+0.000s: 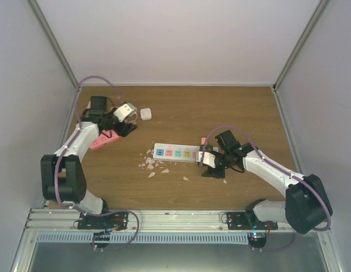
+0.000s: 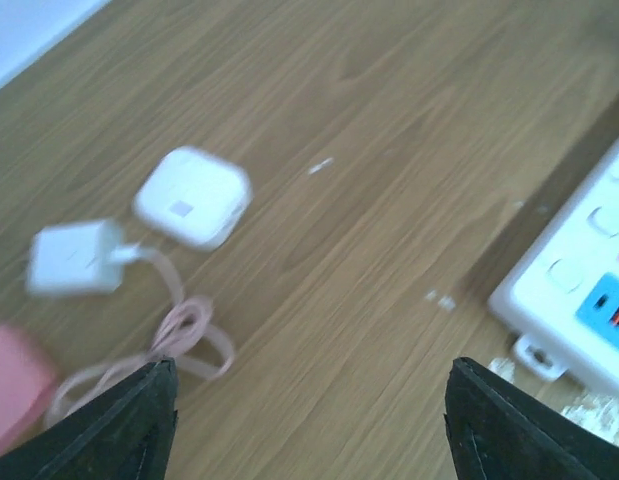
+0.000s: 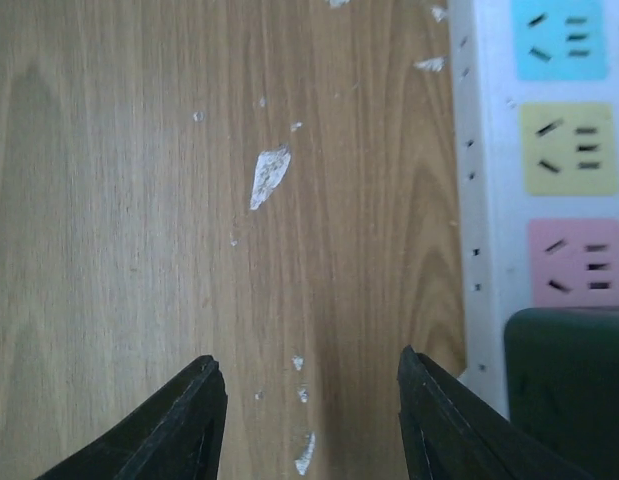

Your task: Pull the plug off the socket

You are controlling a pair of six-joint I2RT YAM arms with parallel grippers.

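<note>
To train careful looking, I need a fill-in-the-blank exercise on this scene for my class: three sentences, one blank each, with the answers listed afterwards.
1. In the right wrist view, on the socket, the outlet face between the blue face and the pink face is ____.
2. The left end effector and the right end effector are both ____, with nothing between their fingers.
3. The scraps scattered on the wooden table beside the socket are ____ in colour.
Missing words: yellow; open; white.

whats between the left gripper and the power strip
Mostly bare wooden table, with white flakes scattered by the power strip; the top view shows it.
</note>
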